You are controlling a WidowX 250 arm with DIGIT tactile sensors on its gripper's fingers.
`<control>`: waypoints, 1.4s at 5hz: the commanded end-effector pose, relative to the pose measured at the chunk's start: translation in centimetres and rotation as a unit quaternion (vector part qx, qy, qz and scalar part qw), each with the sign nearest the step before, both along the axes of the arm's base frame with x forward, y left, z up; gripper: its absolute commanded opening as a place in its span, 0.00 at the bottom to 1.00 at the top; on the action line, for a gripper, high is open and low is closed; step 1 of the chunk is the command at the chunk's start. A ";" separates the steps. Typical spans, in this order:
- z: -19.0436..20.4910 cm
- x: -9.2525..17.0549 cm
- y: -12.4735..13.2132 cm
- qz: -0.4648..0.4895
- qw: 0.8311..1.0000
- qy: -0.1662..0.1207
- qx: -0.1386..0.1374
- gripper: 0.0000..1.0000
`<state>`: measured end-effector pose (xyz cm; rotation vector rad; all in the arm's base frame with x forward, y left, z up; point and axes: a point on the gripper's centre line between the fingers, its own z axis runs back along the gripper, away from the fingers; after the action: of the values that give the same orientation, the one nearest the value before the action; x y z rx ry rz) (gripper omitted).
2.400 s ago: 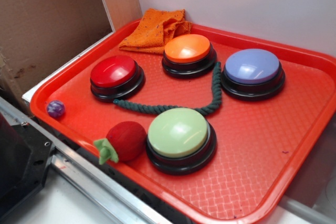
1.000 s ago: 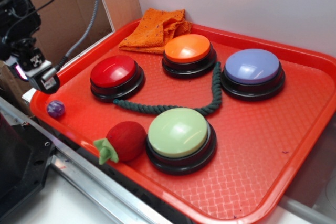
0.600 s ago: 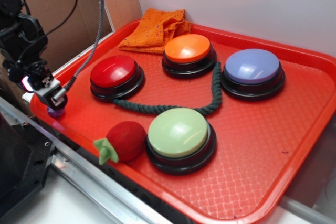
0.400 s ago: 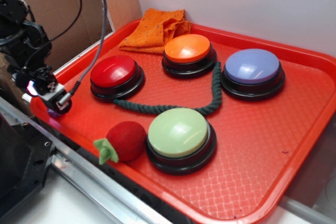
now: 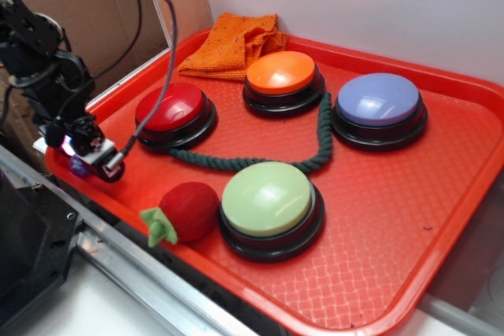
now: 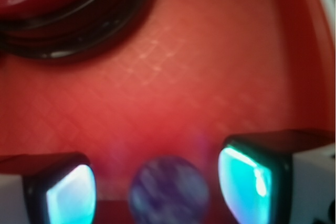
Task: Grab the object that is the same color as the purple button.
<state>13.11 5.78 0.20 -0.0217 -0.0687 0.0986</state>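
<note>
gripper (image 6: 157,182) low at the tray's (image 5: 441,194) near-left corner, fingers spread, nothing held | purple ball (image 6: 169,192) between the pads, apparently untouched (view blurred) | advice: settle lower, centre, close slowly so it doesn't roll | red button (image 6: 68,3) beyond | purple button (image 5: 379,100) far right

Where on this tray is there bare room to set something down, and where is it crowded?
The widest bare patch of the red tray lies right of the green button, below the purple button. A smaller strip runs between the red button and the plush strawberry. The middle is crowded by buttons and the rope; the gripper straddles the purple ball at the left rim.
</note>
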 end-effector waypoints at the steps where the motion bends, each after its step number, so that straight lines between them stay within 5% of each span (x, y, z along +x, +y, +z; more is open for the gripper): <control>1: 0.5 0.2 -0.1 0.007 1.000 -0.008 0.002 0.00; 3: 2.2 1.0 -0.9 0.014 1.000 0.005 -0.009 0.00; 4: 6.1 1.9 -2.9 0.058 0.997 0.043 0.029 0.00; 6: 13.2 3.4 -7.0 0.024 0.996 0.089 0.011 0.00; 7: 16.6 3.9 -8.5 0.014 0.998 0.067 -0.004 0.00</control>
<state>16.32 -2.62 15.64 -0.0172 0.1142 0.1333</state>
